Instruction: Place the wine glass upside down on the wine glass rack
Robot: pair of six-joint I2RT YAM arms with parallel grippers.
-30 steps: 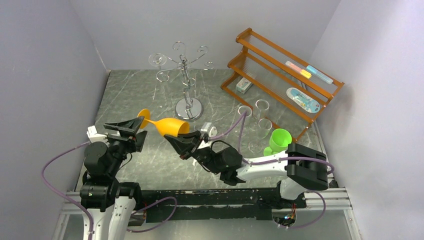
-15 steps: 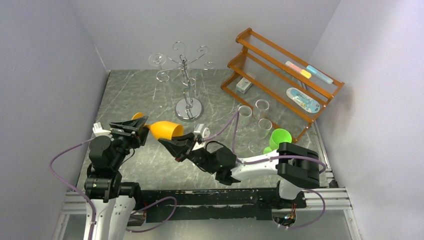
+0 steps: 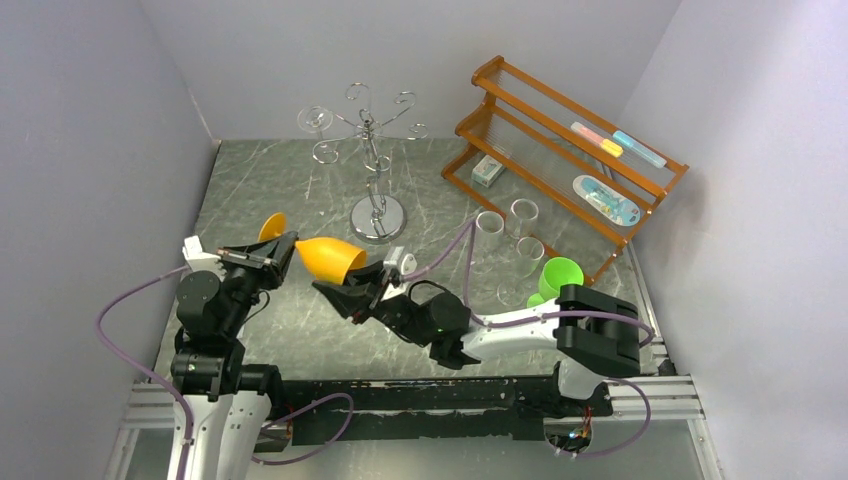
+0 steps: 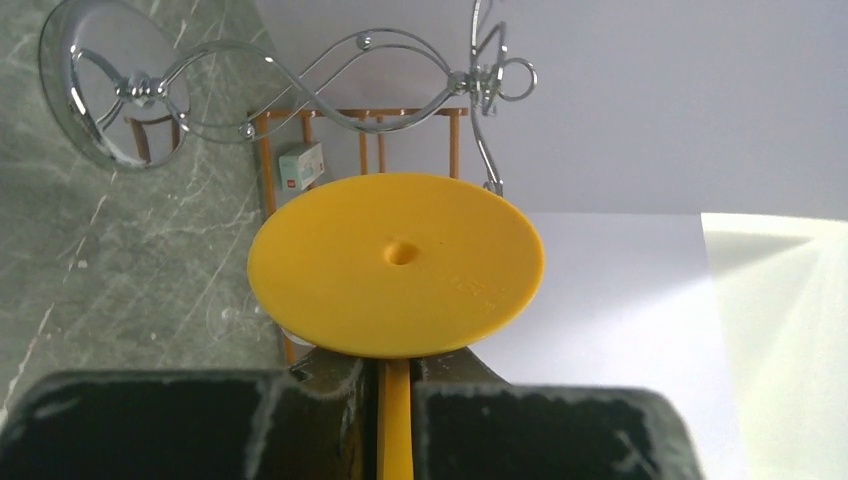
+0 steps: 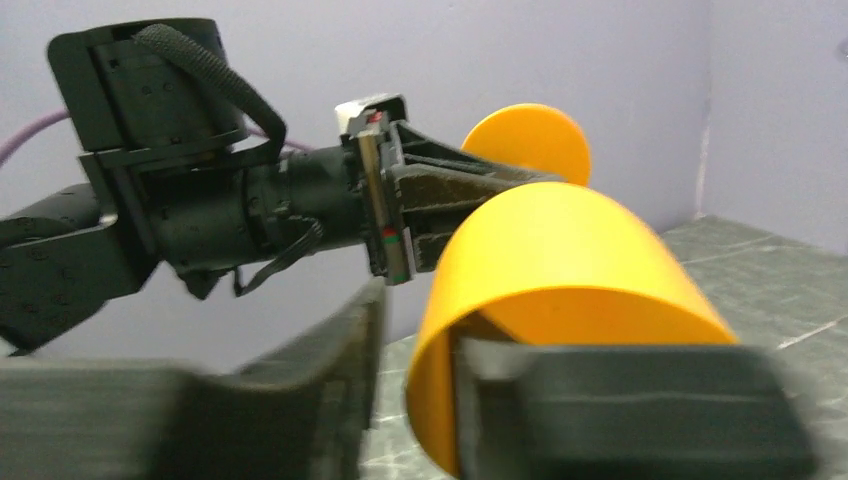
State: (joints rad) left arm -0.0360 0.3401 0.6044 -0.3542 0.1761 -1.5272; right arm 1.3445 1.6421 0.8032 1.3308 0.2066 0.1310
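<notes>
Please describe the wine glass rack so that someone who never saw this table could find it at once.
Look at the grey marbled table; near its far edge, left of the orange-brown wooden shelf, stands the wine glass rack. It alone is shiny chrome wire: a thin pole on a round mirrored base, with curled arms on top.

Soft, even light makes the top view bright and sharp, with faint shadows; the chrome wine glass rack (image 3: 379, 216) glints. A pale glare washes the left wrist view's right side. The right gripper (image 5: 420, 340) blurs up close, the wine glass (image 5: 560, 260) beyond it a little crisper
</notes>
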